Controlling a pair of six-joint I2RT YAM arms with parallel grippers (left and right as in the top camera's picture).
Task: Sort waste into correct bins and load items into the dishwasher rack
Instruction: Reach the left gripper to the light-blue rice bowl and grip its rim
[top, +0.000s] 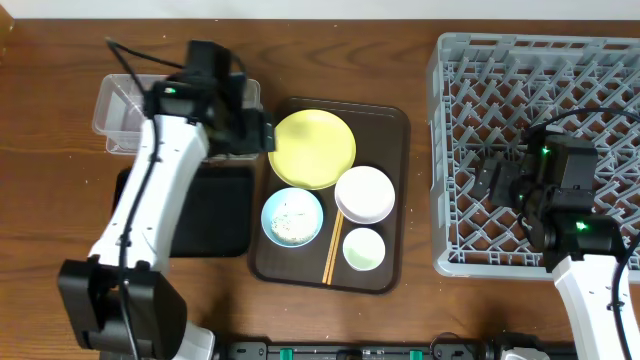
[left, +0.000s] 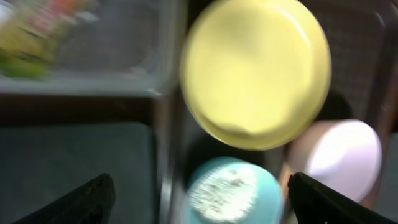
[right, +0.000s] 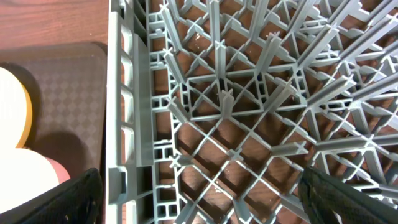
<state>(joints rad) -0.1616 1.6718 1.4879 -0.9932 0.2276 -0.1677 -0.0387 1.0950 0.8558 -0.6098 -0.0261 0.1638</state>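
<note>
View: overhead
Left gripper (top: 240, 128): hangs at the right end of the tub (top: 118, 112), just beside the plate (top: 312, 148). Jaw state is not readable from here.
Black tray (top: 215, 215): lies flat on the table (top: 50, 200), just beside the tub's near side. The 2 bins sit together, probably so that waste sorting needs only short moves.
Serving tray (top: 395, 118): carries all 5 items: plate, white bowl (top: 364, 193), blue bowl (top: 292, 216), cup (top: 363, 249) and chopsticks (top: 333, 247). None is loaded yet.
Crumbs (top: 290, 220): lie inside the blue bowl. They will likely need tipping out before that bowl is racked.
Rack (top: 470, 60): stands right of the serving tray, with its pegs upright to hold dishes on edge. No dish shows in its visible part.
Right gripper (top: 495, 182): low over the rack's left half.
White scrap: cannot be identified.

View: left wrist (blurred)
Left gripper: its 2 fingers (left: 87, 199) are spread wide with nothing between them.
Wrapper (left: 34, 31): lies inside the tub, well apart from the fingers. This piece of waste is judged sorted.
Plate and blue bowl: directly ahead of the fingers, so they are the likely next targets.

View: right wrist
Right gripper: fingers (right: 74, 196) fully spread, holding nothing, above the rack lattice beside its left wall.
Reason, as judged: parked at the loading position until a dish arrives.
</note>
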